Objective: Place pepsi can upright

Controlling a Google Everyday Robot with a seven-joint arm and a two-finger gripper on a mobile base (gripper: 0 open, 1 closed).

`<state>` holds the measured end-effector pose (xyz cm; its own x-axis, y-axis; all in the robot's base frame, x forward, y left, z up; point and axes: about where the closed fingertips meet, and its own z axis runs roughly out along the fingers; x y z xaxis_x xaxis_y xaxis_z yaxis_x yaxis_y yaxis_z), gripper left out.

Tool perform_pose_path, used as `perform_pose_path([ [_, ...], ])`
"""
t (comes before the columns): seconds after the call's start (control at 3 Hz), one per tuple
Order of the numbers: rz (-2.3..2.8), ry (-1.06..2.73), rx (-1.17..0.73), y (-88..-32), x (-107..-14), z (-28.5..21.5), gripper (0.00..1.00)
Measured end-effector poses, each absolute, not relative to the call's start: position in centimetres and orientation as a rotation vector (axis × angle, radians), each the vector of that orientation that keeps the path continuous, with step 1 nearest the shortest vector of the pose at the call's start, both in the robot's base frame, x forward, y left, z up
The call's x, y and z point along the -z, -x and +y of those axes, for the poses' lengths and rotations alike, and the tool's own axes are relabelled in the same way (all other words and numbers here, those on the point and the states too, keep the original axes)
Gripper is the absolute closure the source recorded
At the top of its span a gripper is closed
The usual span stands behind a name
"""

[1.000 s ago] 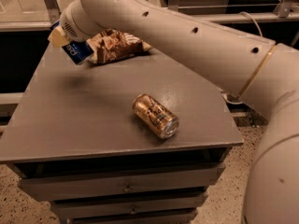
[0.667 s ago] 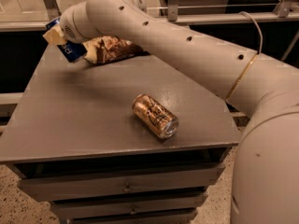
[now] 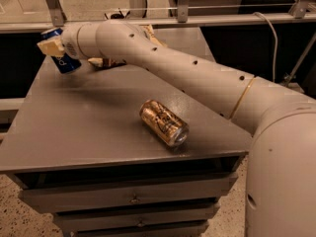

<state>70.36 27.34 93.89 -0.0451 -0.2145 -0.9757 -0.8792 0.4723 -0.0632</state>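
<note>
The pepsi can (image 3: 62,59) is dark blue with white lettering and a silver top. It is near the table's far left corner, tilted a little, its base a little above the tabletop. My gripper (image 3: 53,47) is shut on the pepsi can, with a cream finger (image 3: 49,48) across its upper side. The arm reaches in from the right across the back of the table and hides part of the can.
A gold-brown can (image 3: 164,122) lies on its side near the middle front of the grey table (image 3: 89,127). A snack bag (image 3: 106,61) lies at the back, mostly hidden behind the arm. Drawers sit below the tabletop. A rail runs behind the table.
The gripper has moved with the pepsi can toward the far left corner of the table, and the can now is closer to upright. The gold-brown can has not moved.
</note>
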Motion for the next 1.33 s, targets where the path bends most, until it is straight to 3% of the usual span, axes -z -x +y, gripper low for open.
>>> perform_pose_path([
  [1.33, 1.401, 0.915, -0.809, -68.5, -92.8, 27.2, 1.00],
])
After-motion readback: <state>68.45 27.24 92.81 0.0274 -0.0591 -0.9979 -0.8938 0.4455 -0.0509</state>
